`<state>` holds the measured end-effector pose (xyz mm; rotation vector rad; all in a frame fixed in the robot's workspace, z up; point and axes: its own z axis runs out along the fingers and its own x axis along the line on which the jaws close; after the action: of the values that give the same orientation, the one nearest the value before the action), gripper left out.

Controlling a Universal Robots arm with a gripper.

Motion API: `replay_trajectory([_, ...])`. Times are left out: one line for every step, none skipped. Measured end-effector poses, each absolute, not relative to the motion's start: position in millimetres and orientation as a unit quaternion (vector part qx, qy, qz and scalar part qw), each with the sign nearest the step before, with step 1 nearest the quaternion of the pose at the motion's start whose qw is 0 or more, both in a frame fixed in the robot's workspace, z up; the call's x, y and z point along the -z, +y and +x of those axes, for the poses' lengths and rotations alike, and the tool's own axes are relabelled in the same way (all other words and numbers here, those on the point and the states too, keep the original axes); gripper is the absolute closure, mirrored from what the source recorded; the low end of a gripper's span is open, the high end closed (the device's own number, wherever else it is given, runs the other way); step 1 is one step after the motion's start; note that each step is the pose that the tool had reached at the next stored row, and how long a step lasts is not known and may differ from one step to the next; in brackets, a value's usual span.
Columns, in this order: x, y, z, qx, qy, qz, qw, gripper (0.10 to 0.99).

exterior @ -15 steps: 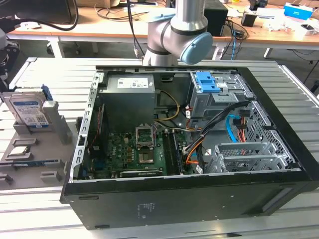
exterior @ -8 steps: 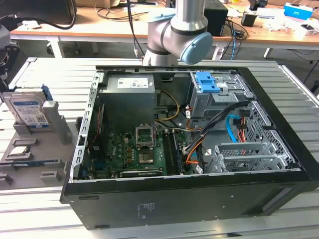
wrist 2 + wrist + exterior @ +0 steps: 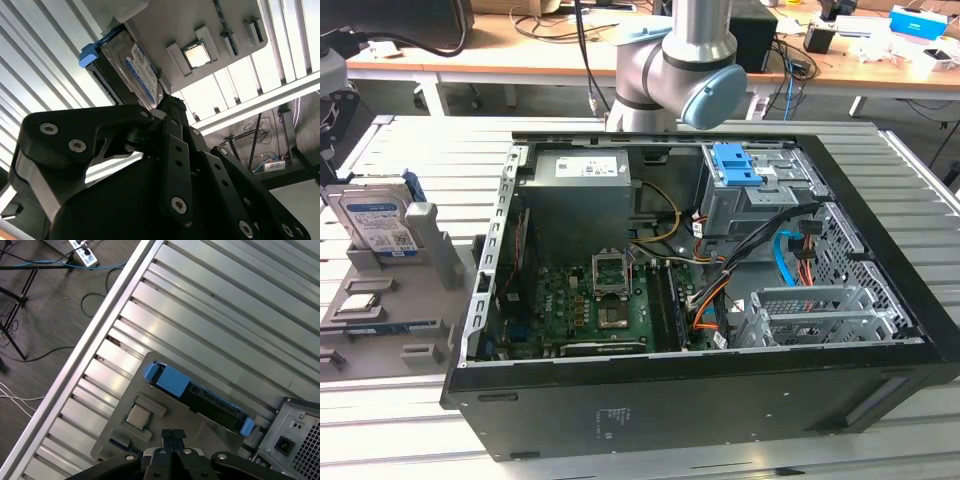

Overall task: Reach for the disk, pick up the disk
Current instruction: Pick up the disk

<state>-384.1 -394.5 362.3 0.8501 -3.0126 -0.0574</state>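
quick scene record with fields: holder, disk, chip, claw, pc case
grey holder: on the slatted table, at the exterior view's left of the pc case
disk: upright in a holder slot, blue rails on, not gripped
chip: in a holder pocket near the disk
claw: shut, empty, apart from the disk
pc case: open, lying on its side

disk (image 3: 378, 222) btm hidden in holder (image 3: 438, 255), arm (image 3: 670, 60) cropped

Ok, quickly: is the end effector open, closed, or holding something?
End effector: closed, holding nothing; the rectangular silver-black metal disk with blue rails is not grasped.
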Motion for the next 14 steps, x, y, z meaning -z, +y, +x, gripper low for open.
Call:
replay_trajectory([-362.3, -394.5, -384.1, 0.018, -0.961, 0.275, 0.006, 0.98])
replay_trajectory([-362.3, -394.5, -384.1, 0.018, -0.96, 0.278, 0.006, 0.98])
replay_trajectory([-362.3, -394.5, -384.1, 0.018, -0.959, 0.282, 0.006, 0.98])
replay_trajectory([-362.3, -394.5, -384.1, 0.018, -0.958, 0.285, 0.006, 0.98])
replay_trajectory([-362.3, -394.5, -384.1, 0.018, -0.957, 0.289, 0.006, 0.98])
replay_trajectory([-362.3, -394.5, -384.1, 0.018, -0.955, 0.295, 0.006, 0.98])
replay_trajectory([-362.3, -394.5, -384.0, 0.018, -0.954, 0.298, 0.006, 0.98])
replay_trajectory([-362.3, -394.5, -384.0, 0.018, -0.953, 0.301, 0.006, 0.98])
replay_trajectory([-362.3, -394.5, -384.0, 0.018, -0.952, 0.305, 0.006, 0.98])
replay_trajectory([-362.3, -394.5, -384.1, 0.018, -0.95, 0.311, 0.006, 0.98])
replay_trajectory([-362.3, -394.5, -384.1, 0.018, -0.949, 0.315, 0.006, 0.98])
replay_trajectory([-362.3, -394.5, -384.1, 0.018, -0.947, 0.321, 0.006, 0.98])
replay_trajectory([-362.3, -394.5, -384.1, 0.018, -0.946, 0.325, 0.006, 0.98])
replay_trajectory([-362.3, -394.5, -384.0, 0.018, -0.945, 0.327, 0.006, 0.98])
